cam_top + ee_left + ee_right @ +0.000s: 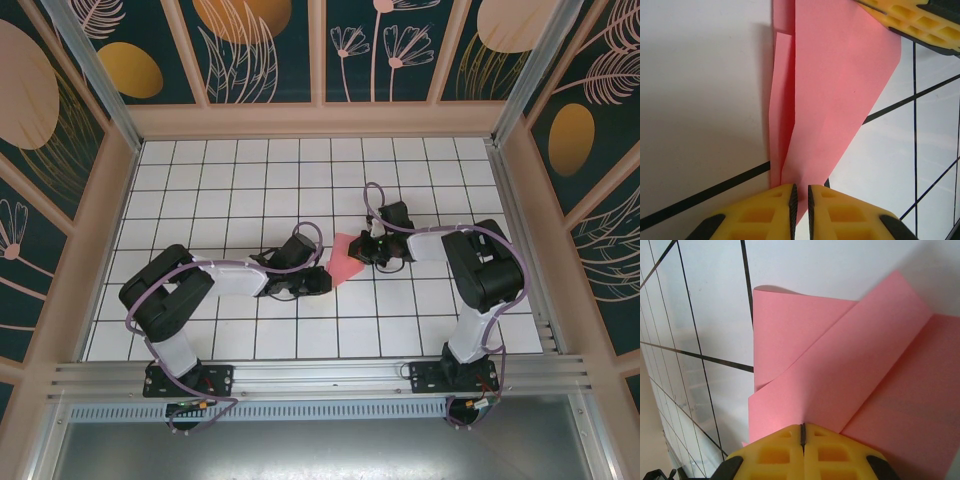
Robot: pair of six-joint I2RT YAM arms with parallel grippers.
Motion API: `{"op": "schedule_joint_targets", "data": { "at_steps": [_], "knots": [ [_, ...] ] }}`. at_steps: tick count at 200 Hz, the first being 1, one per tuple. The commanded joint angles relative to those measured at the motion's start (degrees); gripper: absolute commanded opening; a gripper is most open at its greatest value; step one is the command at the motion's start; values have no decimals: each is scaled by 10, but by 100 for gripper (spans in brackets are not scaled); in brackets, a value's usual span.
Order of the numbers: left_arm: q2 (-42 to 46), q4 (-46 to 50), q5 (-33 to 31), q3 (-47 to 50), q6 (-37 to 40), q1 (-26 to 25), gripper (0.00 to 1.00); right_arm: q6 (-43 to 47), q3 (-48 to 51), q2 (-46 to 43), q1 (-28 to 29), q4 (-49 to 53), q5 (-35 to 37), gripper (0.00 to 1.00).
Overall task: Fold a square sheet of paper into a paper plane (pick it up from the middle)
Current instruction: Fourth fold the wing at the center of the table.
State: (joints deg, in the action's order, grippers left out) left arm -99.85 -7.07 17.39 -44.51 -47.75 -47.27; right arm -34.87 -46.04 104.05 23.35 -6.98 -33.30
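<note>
Pinched tight by right claw, left claw part open at it: probably limp, light square sheet of paper, best held near creases.

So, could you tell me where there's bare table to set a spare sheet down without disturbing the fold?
Free: the far tile rows of the table along the back wall, and the near strip between the left arm base and right arm base. Crowded: the middle, where the right fingers pinch the folded pink paper and the left fingers are part open at it.
</note>
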Motion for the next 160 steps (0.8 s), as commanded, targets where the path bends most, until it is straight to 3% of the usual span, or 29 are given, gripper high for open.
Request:
{"op": "schedule_joint_targets", "data": {
  "at_steps": [1, 65, 120, 160],
  "knots": [
    [-12, 59, -8, 7, 16, -3, 19, 12, 15, 52, 4, 72, 93, 4],
    [38, 19, -21, -28, 12, -2, 18, 11, 17, 54, 4, 71, 93, 4],
    [-58, 32, -41, -127, 43, -1, 14, 12, 17, 58, 4, 72, 92, 3],
    [-90, 42, -60, -137, 49, -1, 11, 13, 20, 57, 4, 72, 92, 3]
  ]
}}
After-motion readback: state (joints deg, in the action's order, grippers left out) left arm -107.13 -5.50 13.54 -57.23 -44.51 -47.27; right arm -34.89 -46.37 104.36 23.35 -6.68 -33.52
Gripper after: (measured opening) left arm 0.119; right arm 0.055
